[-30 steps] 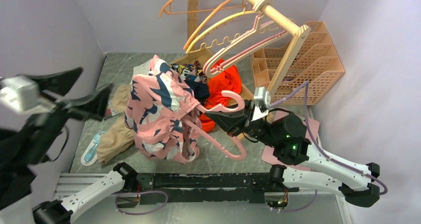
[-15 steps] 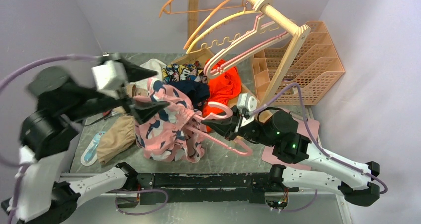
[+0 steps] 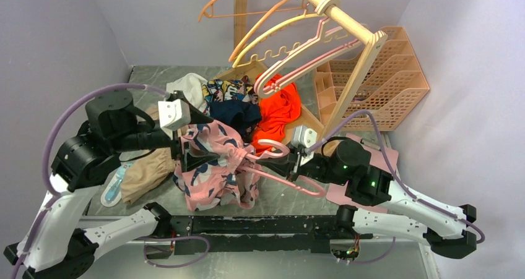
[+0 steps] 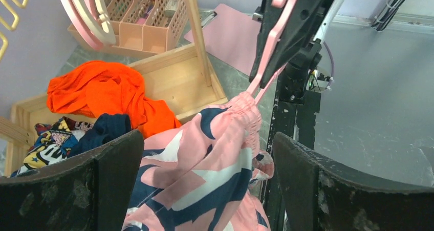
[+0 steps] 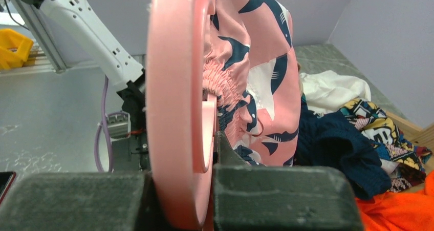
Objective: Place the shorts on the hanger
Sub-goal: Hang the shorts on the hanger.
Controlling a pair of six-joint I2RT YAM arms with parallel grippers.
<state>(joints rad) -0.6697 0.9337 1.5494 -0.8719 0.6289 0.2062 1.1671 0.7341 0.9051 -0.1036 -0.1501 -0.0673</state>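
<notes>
Garments fill the shallow wooden tray (image 4: 174, 87): one plain orange-red (image 4: 102, 92), one dark navy (image 4: 105, 128), one cartoon-printed (image 4: 46, 144) (the contents of the peach lattice basket (image 3: 387, 68) are unreadable). On the wooden rail (image 3: 337, 16) hang perhaps four hangers. The right gripper (image 5: 179, 190) clamps the pink plastic hanger (image 5: 174, 87), which is threaded through the waistband of the pink whale-print fabric shorts (image 3: 213, 167). The left gripper (image 4: 207, 139) gapes wide above the shorts. Below is a grey marbled tabletop (image 3: 278, 201), with lilac walls (image 3: 155, 25) around it.

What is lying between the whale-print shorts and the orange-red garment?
A dark navy garment sits between the shorts and the orange-red garment, clearest in the right wrist view.
</notes>
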